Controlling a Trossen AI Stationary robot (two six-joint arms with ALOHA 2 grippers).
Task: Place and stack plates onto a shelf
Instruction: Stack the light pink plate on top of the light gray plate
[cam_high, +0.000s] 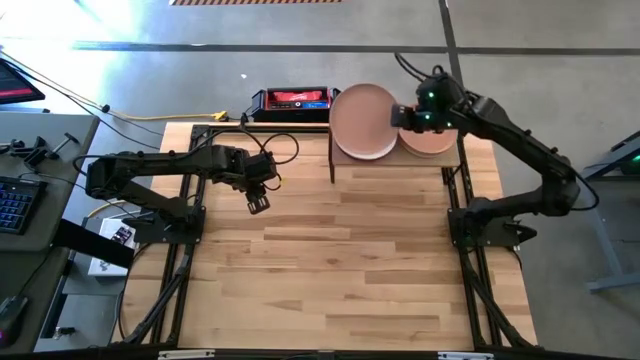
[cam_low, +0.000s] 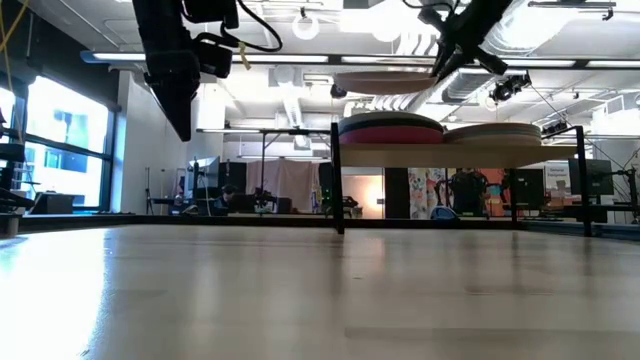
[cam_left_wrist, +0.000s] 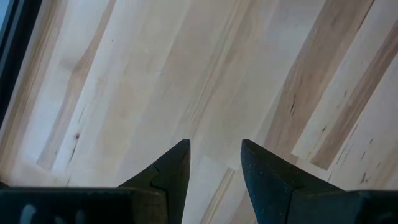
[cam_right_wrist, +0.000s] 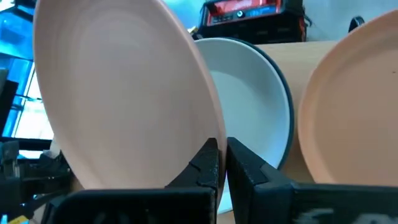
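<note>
A pale pink plate (cam_high: 361, 120) hangs in my right gripper (cam_right_wrist: 222, 163) above the left stack (cam_low: 390, 130) on the shelf (cam_low: 460, 146). That stack shows a magenta layer, and its top plate is light grey (cam_right_wrist: 252, 109) with a dark rim. A second stack, topped by a peach plate (cam_high: 432, 143), sits on the right half of the shelf. My left gripper (cam_left_wrist: 214, 163) hovers open over the bare wooden table (cam_high: 350, 260), left of the shelf, touching nothing. My right gripper pinches the pink plate's rim (cam_right_wrist: 208, 140) between its two fingers, on the plate's right-hand edge. The fingers come from the table's right, slanting down. The plate is lifted clear above the left stack (cam_low: 385, 80), lying roughly level.
A black and red box (cam_high: 292, 99) stands beyond the table's far edge, left of the shelf, with cables nearby. The shelf's black legs (cam_low: 337, 185) stand on the far part of the table. The wide wooden top in front of the shelf is bare.
</note>
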